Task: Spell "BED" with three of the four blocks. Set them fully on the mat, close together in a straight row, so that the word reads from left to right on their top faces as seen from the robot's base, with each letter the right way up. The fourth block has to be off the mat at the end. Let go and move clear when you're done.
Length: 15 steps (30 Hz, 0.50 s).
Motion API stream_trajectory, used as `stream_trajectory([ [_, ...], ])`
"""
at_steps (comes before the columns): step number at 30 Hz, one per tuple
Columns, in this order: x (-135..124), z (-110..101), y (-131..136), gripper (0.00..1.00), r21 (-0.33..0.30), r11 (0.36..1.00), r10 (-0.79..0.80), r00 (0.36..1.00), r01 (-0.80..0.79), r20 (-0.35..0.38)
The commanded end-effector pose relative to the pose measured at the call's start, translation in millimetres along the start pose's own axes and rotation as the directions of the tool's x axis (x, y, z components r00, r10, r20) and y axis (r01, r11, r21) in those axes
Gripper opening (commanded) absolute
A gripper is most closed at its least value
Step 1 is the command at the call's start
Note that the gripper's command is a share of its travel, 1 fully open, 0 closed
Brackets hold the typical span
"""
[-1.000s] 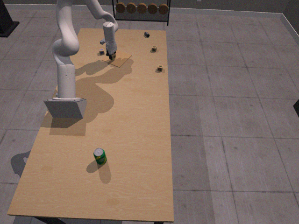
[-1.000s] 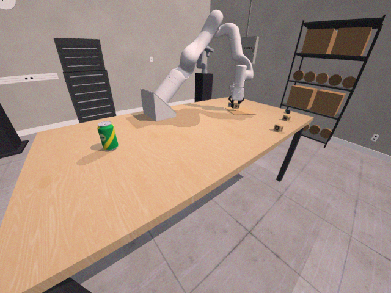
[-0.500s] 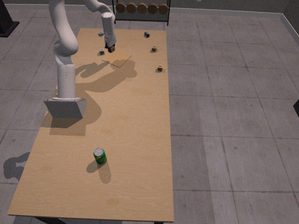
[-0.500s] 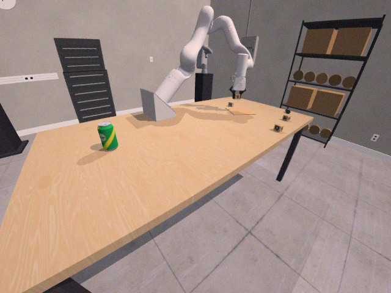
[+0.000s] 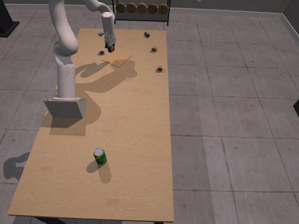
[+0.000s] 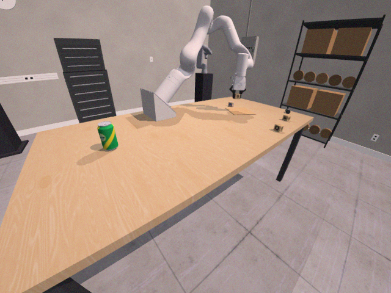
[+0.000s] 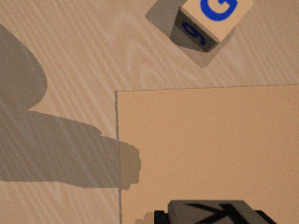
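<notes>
One block (image 5: pixel 111 48) (image 6: pixel 237 96) (image 7: pixel 210 213) hangs in the gripper (image 5: pixel 110 47) (image 6: pixel 237 93) (image 7: pixel 215 218).

The wrist view's edge crops the G block (image 5: pixel 101 51) (image 6: pixel 230 104) (image 7: pixel 212 21) and the gripped block (image 5: pixel 111 48) (image 6: pixel 237 96) (image 7: pixel 206 213); the far blocks' (image 5: pixel 154 48) (image 6: pixel 286 117) top letters are too small to read.

On the table (image 5: pixel 125 115) (image 6: pixel 132 176), viewed from above, the can (image 5: pixel 100 156) (image 6: pixel 107 136) stands toward six o'clock. The mat (image 5: pixel 118 58) (image 6: pixel 240 110) (image 7: pixel 206 140) lies toward twelve, blocks near its ten and two o'clock.
</notes>
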<state>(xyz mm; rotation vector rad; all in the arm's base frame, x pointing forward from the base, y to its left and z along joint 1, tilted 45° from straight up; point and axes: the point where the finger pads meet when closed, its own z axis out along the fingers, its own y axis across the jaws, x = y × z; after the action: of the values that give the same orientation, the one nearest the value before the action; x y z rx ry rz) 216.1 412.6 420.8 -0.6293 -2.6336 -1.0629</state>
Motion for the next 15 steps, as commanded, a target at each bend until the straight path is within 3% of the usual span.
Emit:
stream_trajectory([
  [1,0.4,-0.5,1.0,0.41,-0.002,1.000,-0.023,1.000,0.023,0.000],
  [7,3.0,-0.4,2.9,0.41,-0.001,0.982,-0.189,0.982,0.189,0.000],
  [15,7.3,-0.3,5.8,0.41,0.000,0.898,-0.440,0.898,0.440,0.000],
])
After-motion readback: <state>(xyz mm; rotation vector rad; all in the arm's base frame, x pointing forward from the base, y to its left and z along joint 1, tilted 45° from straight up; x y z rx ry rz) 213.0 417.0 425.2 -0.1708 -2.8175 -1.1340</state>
